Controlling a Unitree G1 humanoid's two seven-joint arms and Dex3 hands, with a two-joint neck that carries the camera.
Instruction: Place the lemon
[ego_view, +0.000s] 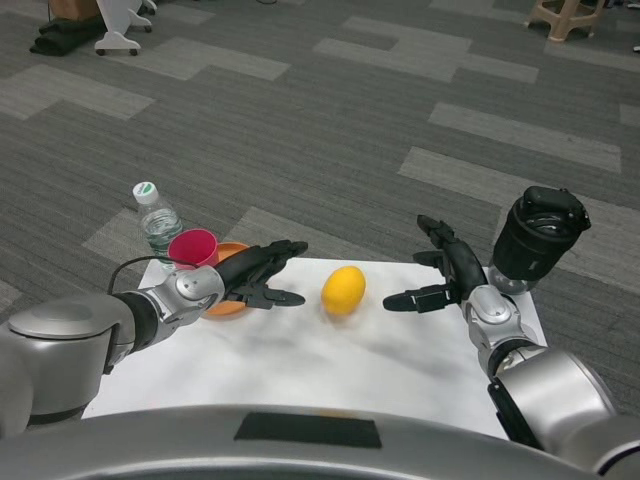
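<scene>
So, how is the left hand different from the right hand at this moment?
The left hand reaches in from the side, in front of the orange bowl; the right hand has no bowl near it. The left hand's fingers lie nearly flat, while the right hand's point up and inward. Both are black, open, hold nothing, and flank the lemon without touching it.

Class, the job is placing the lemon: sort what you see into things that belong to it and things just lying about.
Belongs: lemon; left hand; right hand.
Lying about: water bottle; pink cup; orange bowl; black jar.
</scene>
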